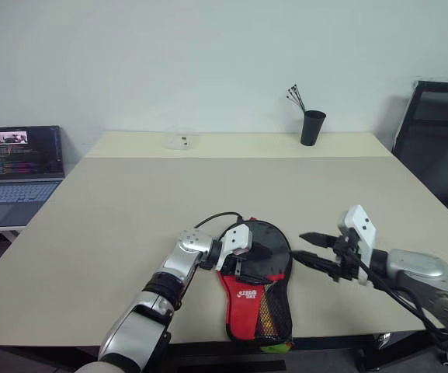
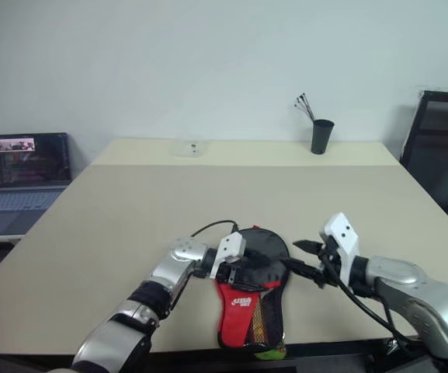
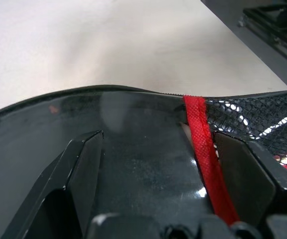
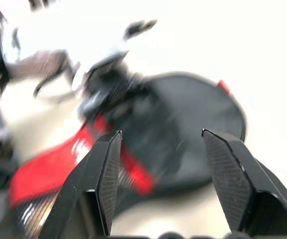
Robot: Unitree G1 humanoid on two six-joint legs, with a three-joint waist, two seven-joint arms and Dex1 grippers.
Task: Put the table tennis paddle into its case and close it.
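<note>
The case lies at the table's near edge, its black round part pointing away and its red handle part, with white logo and black mesh, pointing toward me. My left gripper reaches in from the left over the round part. Its fingers are spread wide on the glossy black surface, beside the red trim, and it is open. My right gripper hovers just right of the case, pointing at it, open with nothing between its fingers. The table tennis paddle is hidden.
A small green lump peeks out under the case's handle end at the table edge. At the far side stand a black cup with sticks and a small clear object. A laptop sits left of the table; a black frame stands at the right.
</note>
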